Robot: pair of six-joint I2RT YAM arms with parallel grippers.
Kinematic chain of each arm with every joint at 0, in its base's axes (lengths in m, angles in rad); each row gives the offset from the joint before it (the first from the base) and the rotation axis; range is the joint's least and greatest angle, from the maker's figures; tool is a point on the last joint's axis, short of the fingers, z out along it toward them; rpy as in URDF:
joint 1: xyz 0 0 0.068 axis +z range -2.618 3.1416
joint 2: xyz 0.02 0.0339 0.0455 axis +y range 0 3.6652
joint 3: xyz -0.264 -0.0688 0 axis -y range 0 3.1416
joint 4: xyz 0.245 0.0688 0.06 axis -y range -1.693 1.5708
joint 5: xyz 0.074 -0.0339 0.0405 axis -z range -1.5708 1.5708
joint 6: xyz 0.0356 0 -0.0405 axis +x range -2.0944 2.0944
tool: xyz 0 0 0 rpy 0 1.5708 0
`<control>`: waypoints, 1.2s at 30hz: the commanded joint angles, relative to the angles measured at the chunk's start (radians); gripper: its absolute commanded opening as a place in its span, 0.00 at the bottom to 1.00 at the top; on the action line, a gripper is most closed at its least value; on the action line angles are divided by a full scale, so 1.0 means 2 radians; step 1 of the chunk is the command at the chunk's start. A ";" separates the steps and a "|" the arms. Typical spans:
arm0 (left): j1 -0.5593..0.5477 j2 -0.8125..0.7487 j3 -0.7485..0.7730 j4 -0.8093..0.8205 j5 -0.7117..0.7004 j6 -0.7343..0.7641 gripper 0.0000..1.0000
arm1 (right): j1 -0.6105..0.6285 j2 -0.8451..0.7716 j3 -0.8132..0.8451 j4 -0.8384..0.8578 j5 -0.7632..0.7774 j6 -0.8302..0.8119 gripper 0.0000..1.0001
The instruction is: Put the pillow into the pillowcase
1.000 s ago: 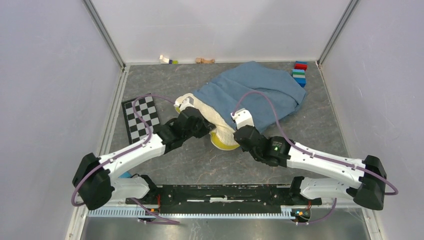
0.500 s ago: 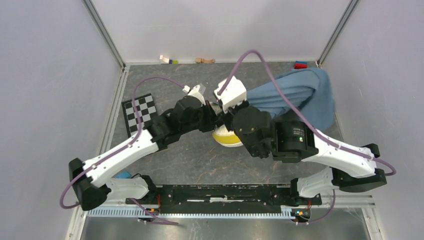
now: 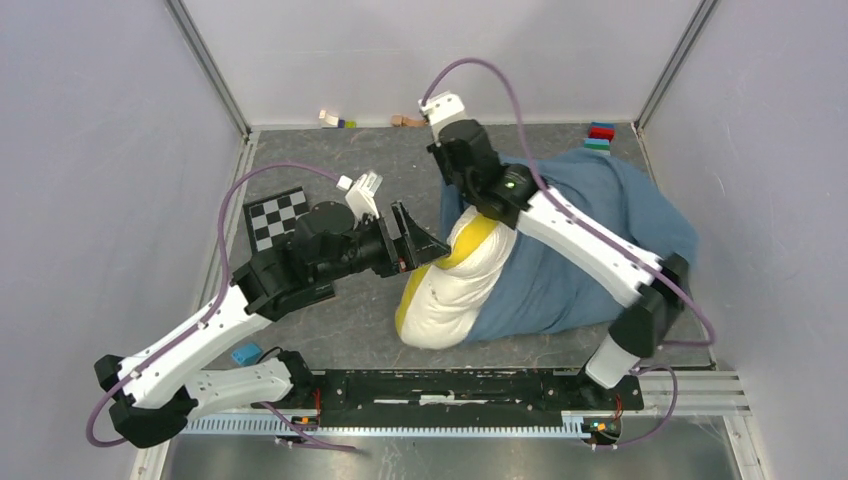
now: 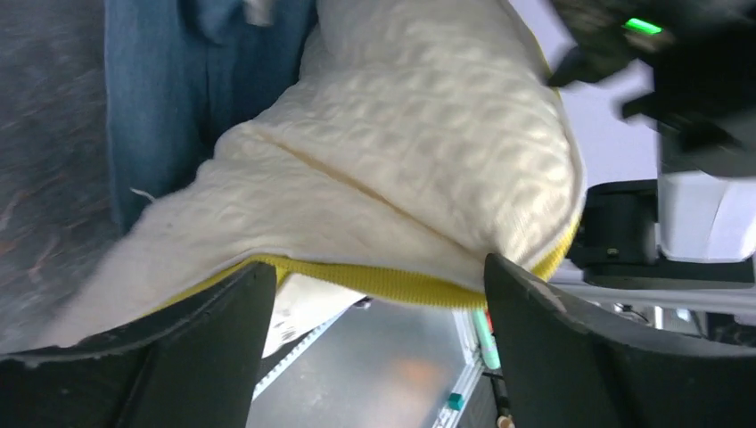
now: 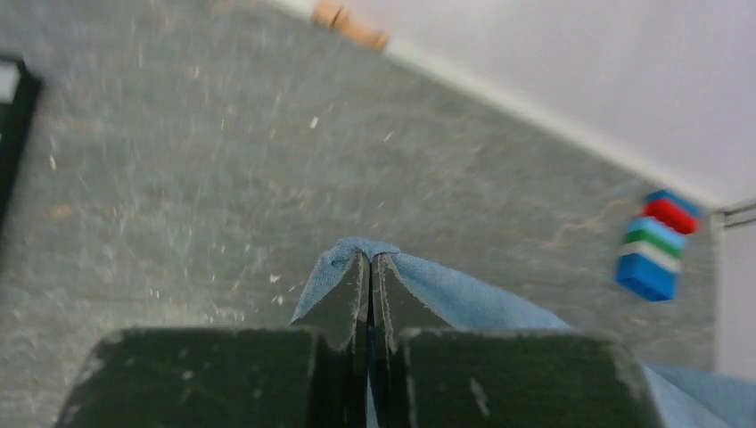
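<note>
You're looking at the grey counter (image 3: 350, 320) with the pillowcase (image 3: 560, 290) bunching up across its right half, from the far right corner down toward the near edge. The pillow (image 3: 450, 300) is sticking out of the case's left side at mid-counter, cream face and yellow band showing, near end resting on the counter. The rest is sitting under blue cloth; how deep it goes, you probably can't tell from above.

Your right arm is reaching over the case toward the far wall. Your left arm is coming in from the near left corner, pointing at the pillow.

Left claw (image 4: 374, 267) is standing spread wide, not clamping anything. In the wrist view the pillow's yellow-banded edge is running across the gap between the two fingers (image 4: 205, 357).

Right claw (image 5: 370, 267) is pressed together, pinching a fold of the pillowcase edge and holding it up off the counter.

The checkerboard (image 3: 275, 215) is lying flat at the left, just behind the left arm. The stacked coloured blocks (image 3: 600, 137) are sitting in the far right corner, beside the case. A small wooden piece (image 3: 405, 121) is lying against the far wall.
</note>
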 commanded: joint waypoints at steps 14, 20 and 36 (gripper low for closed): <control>0.056 0.030 -0.099 -0.086 -0.171 0.093 1.00 | -0.015 0.098 0.022 0.010 -0.142 0.057 0.51; 0.151 0.000 -0.180 -0.047 -0.128 0.083 1.00 | -0.012 0.032 -0.084 0.011 -0.126 0.079 0.77; 0.231 0.060 -0.332 0.207 -0.004 0.009 0.98 | 0.035 0.070 -0.248 0.091 -0.173 0.126 0.78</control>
